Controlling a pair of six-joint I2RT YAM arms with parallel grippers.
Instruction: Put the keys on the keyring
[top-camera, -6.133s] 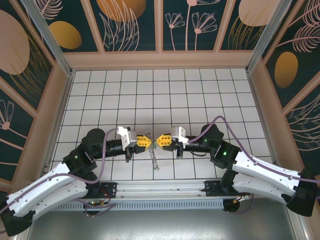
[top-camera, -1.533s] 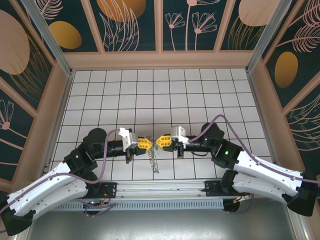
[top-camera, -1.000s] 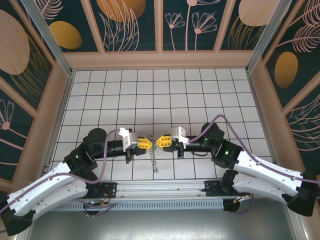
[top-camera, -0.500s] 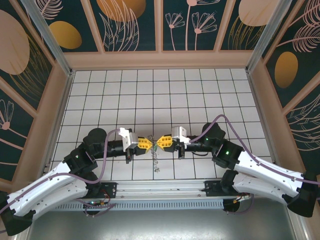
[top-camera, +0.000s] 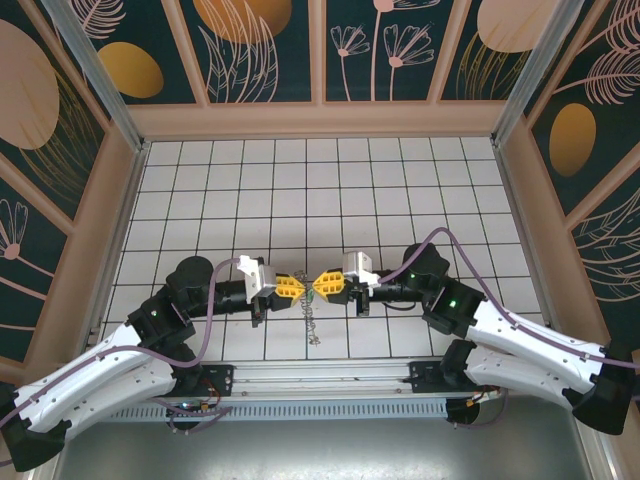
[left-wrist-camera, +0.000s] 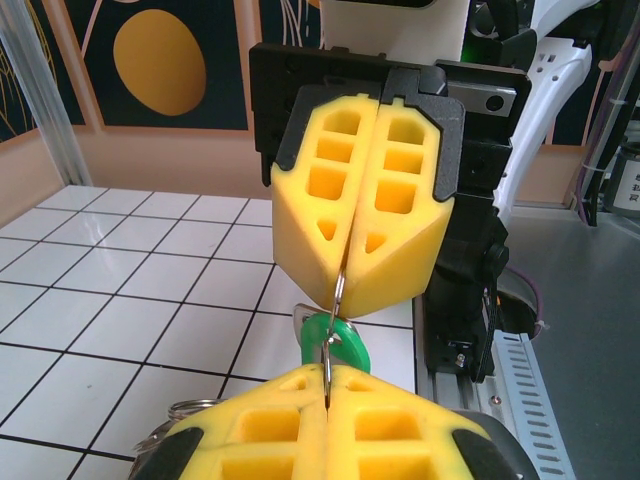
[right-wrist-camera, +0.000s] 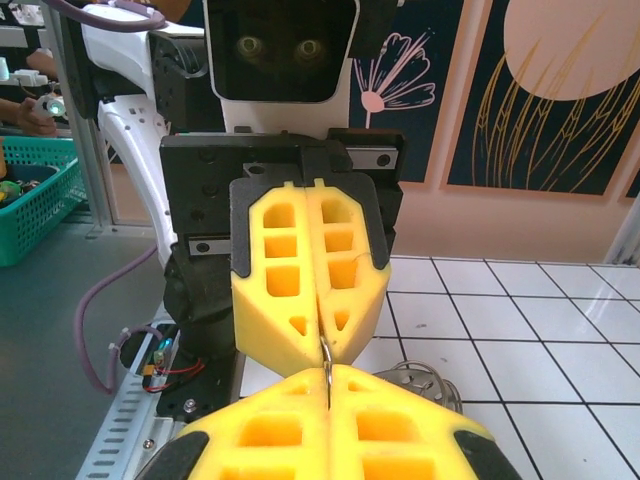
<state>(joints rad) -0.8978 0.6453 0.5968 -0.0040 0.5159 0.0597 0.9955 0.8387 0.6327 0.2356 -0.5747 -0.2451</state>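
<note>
From above: left gripper (top-camera: 298, 287) and right gripper (top-camera: 320, 283) tip to tip well above the tiled table (top-camera: 330, 190), near its front edge. Under the meeting point, the keyring (top-camera: 312, 322), dangling as a thin bumpy strand; too small there to tell what pinches what.

Plainer from the left wrist: yellow fingers (left-wrist-camera: 400, 430) pressed flat together, a thin wire of the keyring caught in their seam and running up into the closed seam of the right gripper opposite. Clamped on that wire at both ends. Just behind the wire, between the two sets of tips, the green key (left-wrist-camera: 338, 345), above the table; whether threaded on the wire, impossible to tell.

From the right wrist: the same wire nipped between both shut pairs, with coiled loops hanging to the right. Off the table at far left, a teal basket (right-wrist-camera: 30, 200) holding small items, too blurred to name.
</note>
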